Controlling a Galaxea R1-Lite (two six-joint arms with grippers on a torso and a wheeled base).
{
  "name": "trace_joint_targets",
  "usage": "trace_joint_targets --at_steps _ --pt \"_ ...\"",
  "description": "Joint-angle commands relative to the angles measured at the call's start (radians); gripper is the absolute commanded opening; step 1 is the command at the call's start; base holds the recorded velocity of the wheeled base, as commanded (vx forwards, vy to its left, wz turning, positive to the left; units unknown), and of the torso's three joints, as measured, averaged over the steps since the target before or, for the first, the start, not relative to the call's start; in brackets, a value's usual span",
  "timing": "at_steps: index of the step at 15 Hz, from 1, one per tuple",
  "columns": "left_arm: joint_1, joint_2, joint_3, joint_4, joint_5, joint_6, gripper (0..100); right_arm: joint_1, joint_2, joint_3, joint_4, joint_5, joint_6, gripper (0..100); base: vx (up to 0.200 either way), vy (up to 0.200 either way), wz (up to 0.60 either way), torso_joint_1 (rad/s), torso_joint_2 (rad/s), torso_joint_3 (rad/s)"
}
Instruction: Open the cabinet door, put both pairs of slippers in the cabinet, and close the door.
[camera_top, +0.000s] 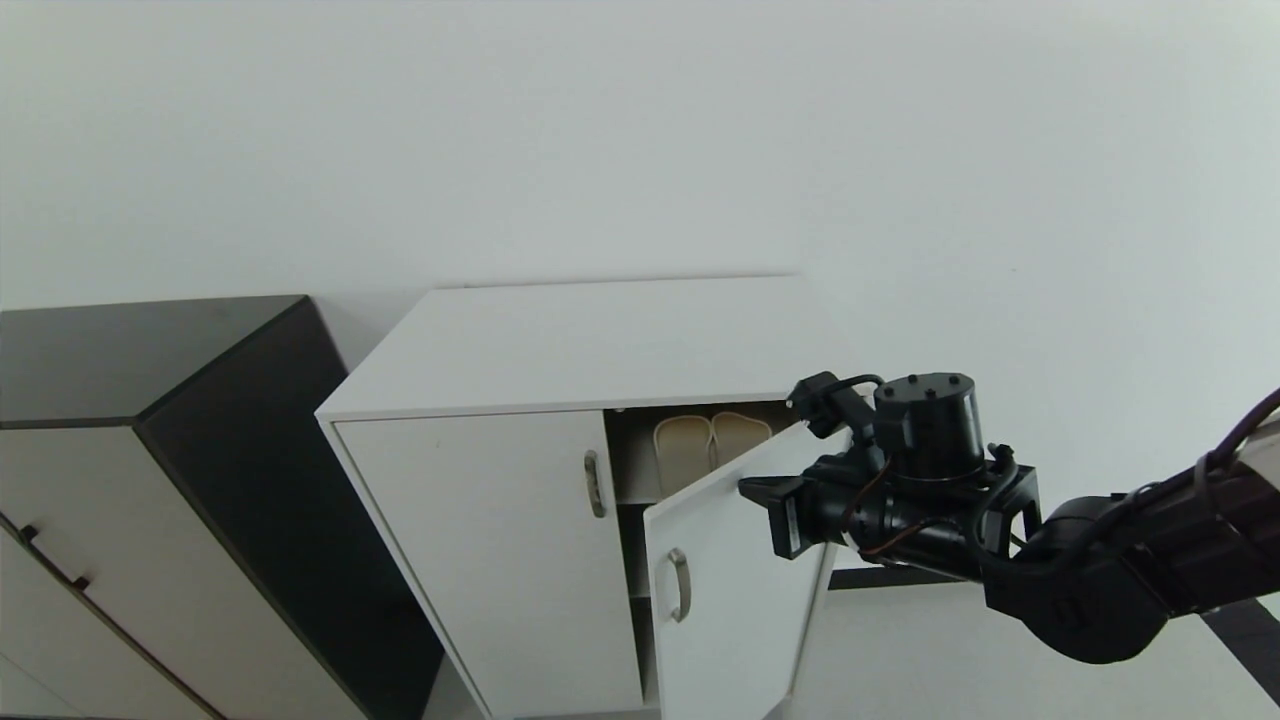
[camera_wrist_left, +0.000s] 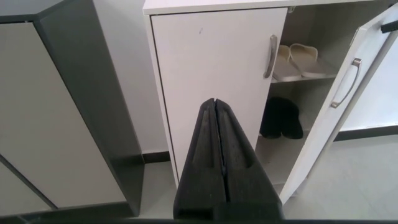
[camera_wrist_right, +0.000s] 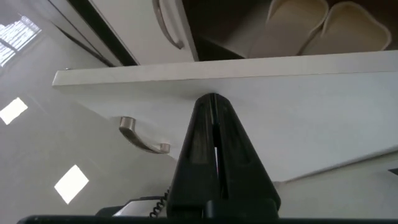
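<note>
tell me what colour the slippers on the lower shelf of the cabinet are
Black; the black pair of slippers shows best in the left wrist view.

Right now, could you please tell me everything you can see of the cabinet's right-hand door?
The right-hand door is a flat white panel, smooth like laminated board, with a curved brushed-metal handle mounted upright near its free edge. It stands partly open, hinged at the right side of the cabinet and swung outward. The right gripper, fingers shut, sits against its outer face near the top edge; actual contact is unclear.
</note>
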Motion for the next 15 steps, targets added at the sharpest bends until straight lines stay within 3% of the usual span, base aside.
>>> trace_joint_targets --at_steps 1,15 --pt "0.001 0.000 0.000 0.000 0.001 0.000 0 -0.009 0.037 -0.027 -0.001 -0.001 0.000 0 0.000 0.000 0.00 0.000 0.00 0.000" --pt "0.000 0.000 0.000 0.000 0.000 0.000 0 -0.090 0.170 -0.170 -0.001 -0.001 0.000 0 0.000 0.000 0.00 0.000 0.00 0.000"
